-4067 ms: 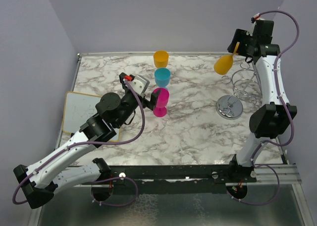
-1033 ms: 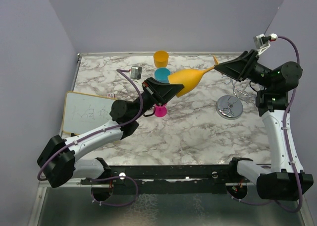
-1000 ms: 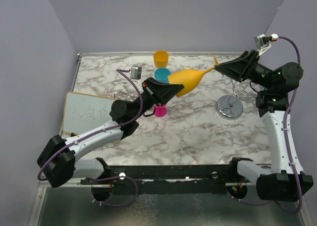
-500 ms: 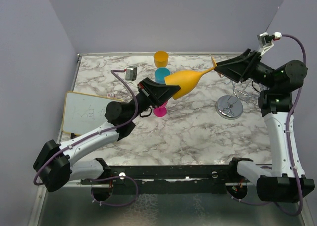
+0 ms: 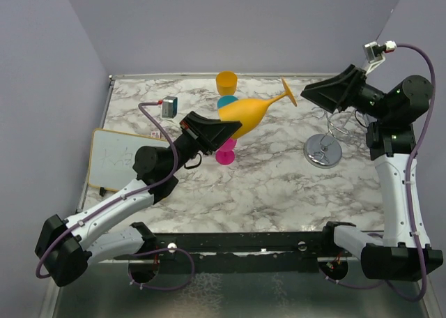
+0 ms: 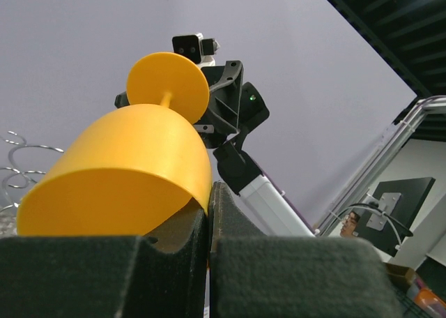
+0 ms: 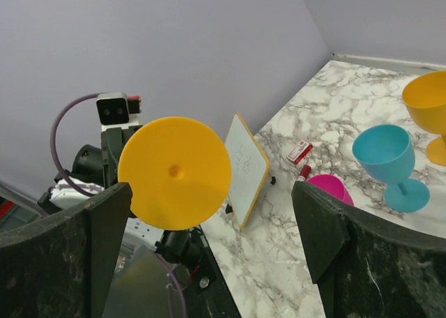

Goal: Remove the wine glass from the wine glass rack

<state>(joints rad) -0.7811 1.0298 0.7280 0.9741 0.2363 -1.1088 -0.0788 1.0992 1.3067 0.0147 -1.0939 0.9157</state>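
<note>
The orange wine glass (image 5: 247, 113) hangs tilted in the air over the table's middle, its round foot (image 5: 288, 93) pointing right. My left gripper (image 5: 221, 130) is shut on the bowl's rim; in the left wrist view the rim (image 6: 118, 171) is pinched between the pads of the gripper (image 6: 209, 196). My right gripper (image 5: 311, 93) stands open just right of the foot, apart from it. In the right wrist view the foot disc (image 7: 174, 171) floats free between the wide-spread fingers (image 7: 104, 227). The silver wine glass rack (image 5: 323, 150) stands on the table below the right arm, with nothing on it.
A pink glass (image 5: 225, 151), a blue glass (image 5: 228, 107) and a yellow-orange glass (image 5: 226, 82) stand in a row under the held glass. A whiteboard (image 5: 111, 157) lies at the table's left edge, with a small red-and-white item (image 7: 300, 152) near it.
My right gripper has opened and let go of the glass's foot. The left arm has drawn the glass leftwards, leaving a gap between foot and right fingers.
</note>
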